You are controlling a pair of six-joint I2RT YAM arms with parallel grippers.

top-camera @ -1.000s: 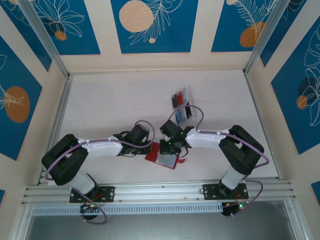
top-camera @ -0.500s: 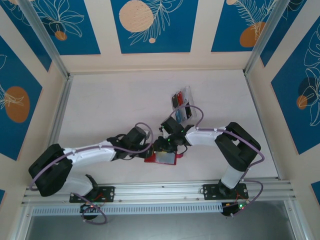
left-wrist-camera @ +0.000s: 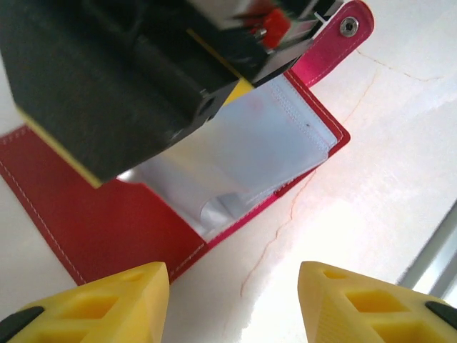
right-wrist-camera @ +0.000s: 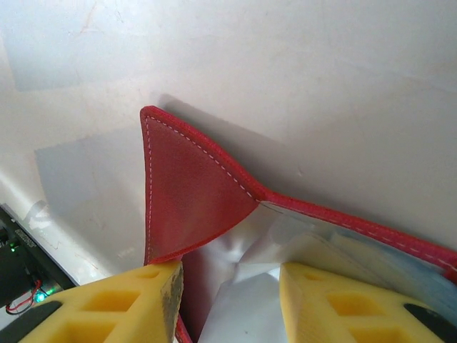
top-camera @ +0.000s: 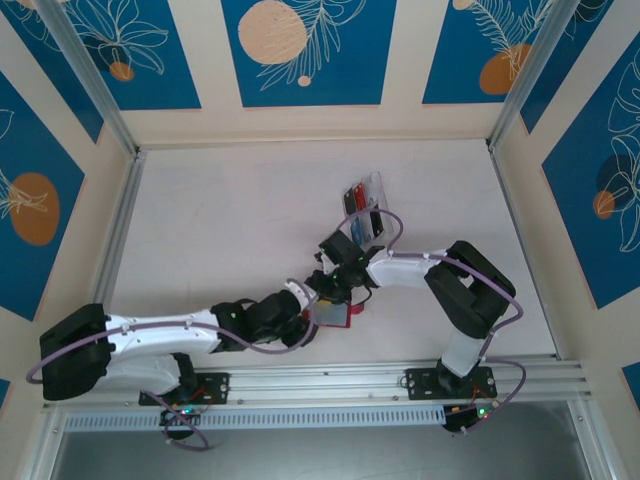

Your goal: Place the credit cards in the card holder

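The red card holder (top-camera: 338, 316) lies open on the pale table (top-camera: 220, 220), close to the front edge and midway between the two arms. Its greyish clear sleeves (left-wrist-camera: 264, 143) are fanned loosely above the cover, and its snap tab (left-wrist-camera: 341, 32) is thrown out flat to one side. In the right wrist view, one stitched corner of the cover stands up off the table and casts a shadow behind it.

The right gripper (right-wrist-camera: 228, 304) hangs directly over the holder. Its yellow pads are parted, and the loose sleeves and the edge of the raised cover sit in the gap between them. The red edge runs right beside one pad, but the jaws are too wide apart to be clamping anything. In the left wrist view, the black body of this gripper looms over the sleeves.

The left gripper (left-wrist-camera: 232, 307) is held up above the holder's outer edge, reaching in from the left. Its yellow fingertips are partly open, with bare table between them. The holder's stitched border lies just ahead, and the jaws hold nothing.

The credit cards (top-camera: 358, 200) sit farther back on the table, beyond the right wrist and well apart from the holder. They are inside a clear tray (top-camera: 376, 184). Red, black and blue can be made out from above, but the cards are too small there to count or to tell which compartment each one occupies.
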